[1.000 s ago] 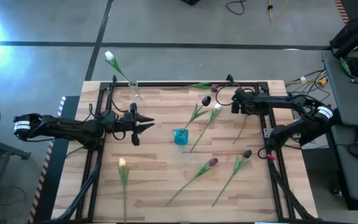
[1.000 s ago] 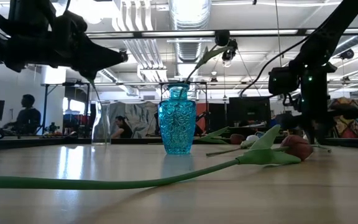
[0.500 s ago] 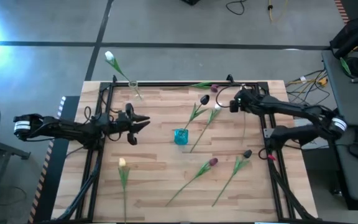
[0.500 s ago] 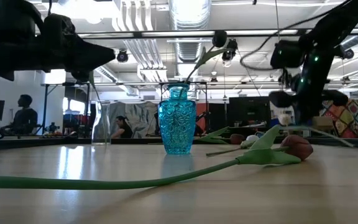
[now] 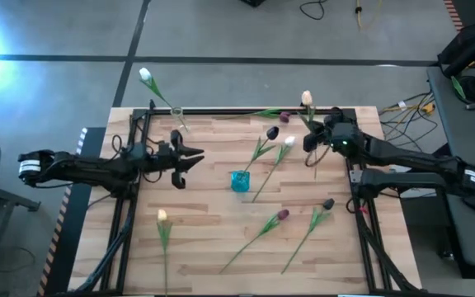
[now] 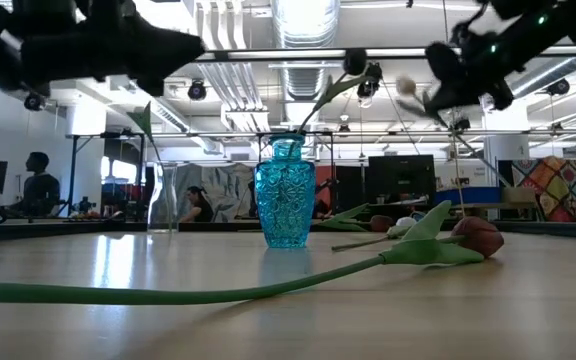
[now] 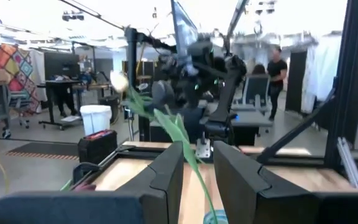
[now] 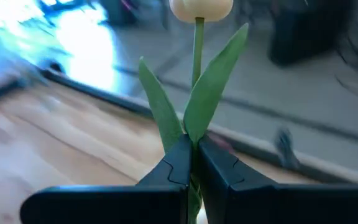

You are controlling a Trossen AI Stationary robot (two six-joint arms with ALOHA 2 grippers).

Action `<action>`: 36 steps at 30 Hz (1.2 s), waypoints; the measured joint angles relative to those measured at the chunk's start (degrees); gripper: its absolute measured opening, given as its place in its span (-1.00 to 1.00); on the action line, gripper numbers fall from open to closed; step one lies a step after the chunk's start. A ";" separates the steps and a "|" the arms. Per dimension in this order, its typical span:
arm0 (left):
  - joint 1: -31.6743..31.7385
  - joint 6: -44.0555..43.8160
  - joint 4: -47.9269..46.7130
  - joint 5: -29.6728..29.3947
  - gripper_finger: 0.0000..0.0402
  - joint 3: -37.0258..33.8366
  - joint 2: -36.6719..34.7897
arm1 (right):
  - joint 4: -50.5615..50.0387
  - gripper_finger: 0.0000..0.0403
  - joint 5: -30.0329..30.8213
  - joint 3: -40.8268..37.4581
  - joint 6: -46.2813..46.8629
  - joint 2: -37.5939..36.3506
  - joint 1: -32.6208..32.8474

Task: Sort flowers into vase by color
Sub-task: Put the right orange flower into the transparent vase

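Note:
My right gripper (image 5: 314,137) is shut on a cream-headed tulip (image 5: 306,98), raised above the table's far right part; it also shows in the low view (image 6: 405,87). My left gripper (image 5: 195,156) hovers open over the table's left-middle, touching nothing. A small blue vase (image 5: 239,181) stands mid-table. A clear glass vase (image 5: 176,113) at the far edge holds a white tulip (image 5: 145,75). Several tulips lie flat on the wood: white (image 5: 289,142), maroon (image 5: 283,214), dark (image 5: 328,204), cream (image 5: 162,216). My right gripper pinches the cream tulip's stem between its two fingers (image 8: 180,163), where the leaves branch off (image 8: 192,142). The fingers lie across the stem. The flower is lifted clear: its head (image 8: 201,7) points past the fingertips toward the far edge, and the lower stem (image 5: 316,162) hangs below.
Black frame rails (image 5: 138,157) run along the table's left, right and far sides. Another tulip (image 5: 284,115) lies along the far edge. Bare wood shows near the front edge (image 5: 213,264). People and desks stand in the room behind.
My right gripper has risen from the table with the cream tulip and tipped, so that the head now points toward the far edge. The flower has come clear of the wood. My left gripper has risen a little.

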 joint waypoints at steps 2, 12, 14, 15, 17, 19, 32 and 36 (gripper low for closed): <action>0.00 1.91 -5.28 0.92 -0.63 3.46 0.01 | 3.42 -0.94 0.04 0.29 -3.68 -1.38 2.14; -0.04 5.59 -15.39 11.48 -0.63 17.30 5.99 | 11.76 -0.94 0.09 5.78 -14.24 0.15 12.80; -0.04 5.53 -15.45 13.58 -0.63 18.85 8.01 | 12.17 -0.94 0.47 7.61 -14.99 1.40 15.59; -0.04 5.51 -15.45 14.11 -0.63 19.38 8.89 | 12.16 -0.94 1.08 8.41 -15.23 2.14 17.25; -0.07 5.50 -15.15 14.19 -0.63 20.07 10.35 | 12.17 -0.94 3.19 10.01 -16.59 3.88 21.03; -0.07 5.31 -13.49 14.21 -0.63 20.00 11.70 | 12.31 -0.94 6.89 11.42 -17.90 6.00 25.55; -5.07 4.67 3.30 14.19 -0.63 15.29 19.51 | 44.74 -0.94 18.33 11.97 -30.63 27.85 42.43; -6.47 4.53 6.16 14.13 -0.58 15.45 23.05 | 56.50 -0.94 15.47 12.72 -33.41 34.76 42.39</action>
